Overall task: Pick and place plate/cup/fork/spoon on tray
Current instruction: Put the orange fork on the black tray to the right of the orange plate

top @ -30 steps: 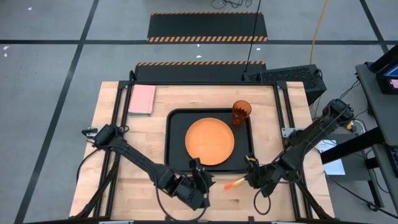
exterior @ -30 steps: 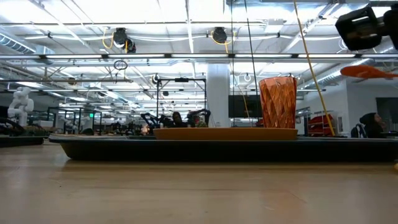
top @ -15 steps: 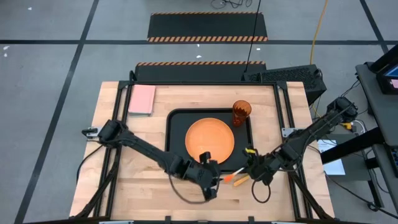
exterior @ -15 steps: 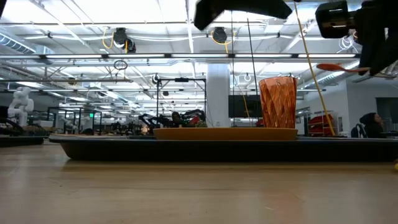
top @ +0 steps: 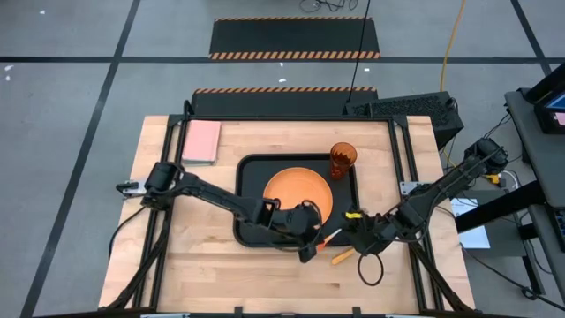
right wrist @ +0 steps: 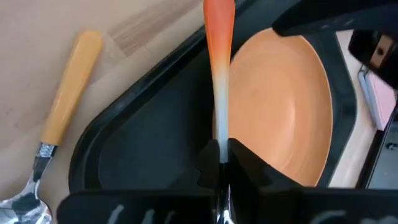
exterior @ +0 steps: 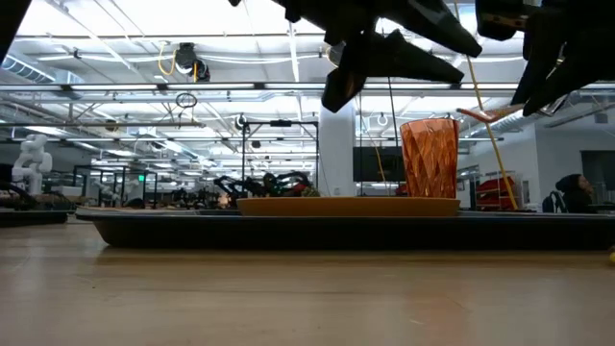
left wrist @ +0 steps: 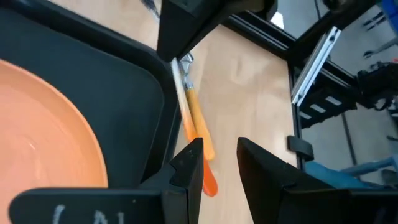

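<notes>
The black tray (top: 250, 190) holds the orange plate (top: 291, 190) and, in its far right corner, the upright cup (top: 342, 159). My right gripper (top: 355, 232) is shut on the fork (top: 331, 237), above the tray's near right corner. The spoon (top: 342, 255) lies flat on the table just in front of that corner; it also shows in the right wrist view (right wrist: 62, 112). My left gripper (top: 309, 245) is open above the tray's near rim, beside the fork's handle end. That end shows between its fingers (left wrist: 186, 165) in the left wrist view, farther off. My right gripper pinches the fork at the pale inner end of its handle (right wrist: 219, 134) between its two fingers; the tines are hidden behind the fingers. The fingers come from the table's right and lie along the fork. The fork is lifted clear, its orange-red free end (right wrist: 217, 18) pointing left over the tray.
A pink pad (top: 202, 141) lies at the table's far left. Bare wood lies left of the tray and along the near edge. Both arms crowd the tray's near right corner.
My left gripper has swung from the table's near edge toward the far right, over the tray's near rim and close to the fork. My right gripper has carried the fork a little toward the far edge, and the handle's free end now slopes down. The spoon has stayed on the table.
</notes>
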Robot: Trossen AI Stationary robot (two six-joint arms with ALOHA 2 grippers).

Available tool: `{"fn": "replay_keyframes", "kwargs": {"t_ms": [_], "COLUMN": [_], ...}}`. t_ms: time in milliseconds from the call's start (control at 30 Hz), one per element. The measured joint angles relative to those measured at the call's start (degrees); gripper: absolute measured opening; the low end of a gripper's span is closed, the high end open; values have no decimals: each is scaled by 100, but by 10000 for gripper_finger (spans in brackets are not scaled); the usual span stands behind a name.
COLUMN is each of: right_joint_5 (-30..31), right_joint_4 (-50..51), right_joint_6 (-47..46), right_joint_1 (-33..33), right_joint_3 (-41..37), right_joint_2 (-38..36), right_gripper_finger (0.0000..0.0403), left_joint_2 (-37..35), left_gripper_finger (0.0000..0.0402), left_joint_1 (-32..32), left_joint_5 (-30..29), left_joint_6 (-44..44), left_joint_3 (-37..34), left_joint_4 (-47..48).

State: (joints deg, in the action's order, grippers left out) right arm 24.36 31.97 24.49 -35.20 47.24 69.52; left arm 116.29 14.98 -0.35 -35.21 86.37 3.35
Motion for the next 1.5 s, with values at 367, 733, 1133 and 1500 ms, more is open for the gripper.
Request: {"fn": "replay_keyframes", "kwargs": {"t_ms": [367,733,1133,1500], "right_joint_5": [455,753,1021,999], "right_joint_4": [-137,-595,-824,-842], "right_joint_6": [465,997,1136,1073], "right_joint_1": [0,0,-2,-10], "right_joint_3": [0,0,0,2], "right_joint_2": [0,2,2,-2], "right_gripper_finger": [4,4,4,4], "left_joint_2": [-2,22,26,42], "left_gripper_finger": [100,100,96,14], "left_joint_1": [-108,-151,-217,-249], "left_joint_5": [189,183,339,447], "left_joint_6": [-114,-69,-72,300], "left_joint_3": [0,0,2,-4], "left_joint_4": [155,159,162,354]}}
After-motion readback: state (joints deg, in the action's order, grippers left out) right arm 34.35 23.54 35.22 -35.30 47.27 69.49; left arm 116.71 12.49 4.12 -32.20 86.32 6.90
